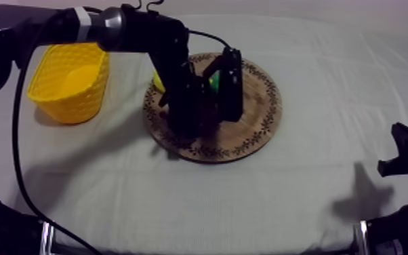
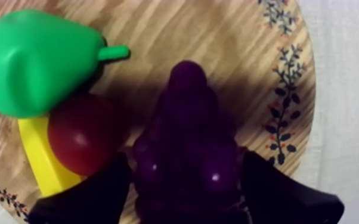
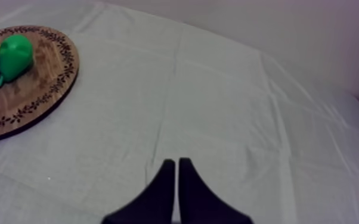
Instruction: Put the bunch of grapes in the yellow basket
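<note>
Both black fingers [image 2: 92,196] of my left gripper [image 2: 185,173] are closing round the bunch of grapes [image 2: 185,131], one on each side of its fat end. The left wrist view tells this up close. The grapes are over the wooden board (whether they rest on the wood or hang just above it, I cannot tell). The bunch is dark purple, bumpy and shiny, with little white spots of light on it. It is wide at the end between the fingers and gets thin toward a round tip. Its long way runs straight out from the gripper, and the tip points away from it, over bare wood. Just beside the bunch sits the small red fruit [image 2: 83,134], touching the banana [image 2: 36,155]. The green pear [image 2: 33,59] lies past them, with its stem toward the tip of the grapes.

The top view adds other things. The yellow basket [image 1: 71,81] stands at the upper left of the frame, near the board but apart from it. My left arm [image 1: 139,30] comes in from the upper left and reaches down onto the middle of the board. My right arm [image 1: 406,152] is a black shape at the lower right edge, well apart from the board.

The right wrist view shows my right gripper [image 3: 178,164] over the grey-white cloth [image 3: 229,101], its two fingers pressed together with nothing between them. Farther off is the board, with the pear lying on it.
</note>
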### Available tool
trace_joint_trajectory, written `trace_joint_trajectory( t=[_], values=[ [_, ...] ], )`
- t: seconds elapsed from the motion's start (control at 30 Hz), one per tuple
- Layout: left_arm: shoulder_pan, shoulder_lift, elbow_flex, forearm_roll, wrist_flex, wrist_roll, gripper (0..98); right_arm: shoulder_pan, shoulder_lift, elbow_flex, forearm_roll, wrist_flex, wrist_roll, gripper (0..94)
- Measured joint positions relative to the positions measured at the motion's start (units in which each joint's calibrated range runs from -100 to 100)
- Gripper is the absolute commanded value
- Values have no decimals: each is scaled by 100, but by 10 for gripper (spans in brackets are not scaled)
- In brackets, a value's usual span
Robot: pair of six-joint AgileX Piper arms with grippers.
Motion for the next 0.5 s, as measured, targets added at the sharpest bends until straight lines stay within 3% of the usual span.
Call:
trace_joint_trajectory(
  t=[0.27, 0.5],
  values=[
    [4, -11, 18, 0, -32, 14, 489, 0, 0, 0, 0, -6, 6, 3],
    [12, -152, 201, 0, -217, 33, 432, 0, 0, 0, 0, -6, -13, 3]
  ],
)
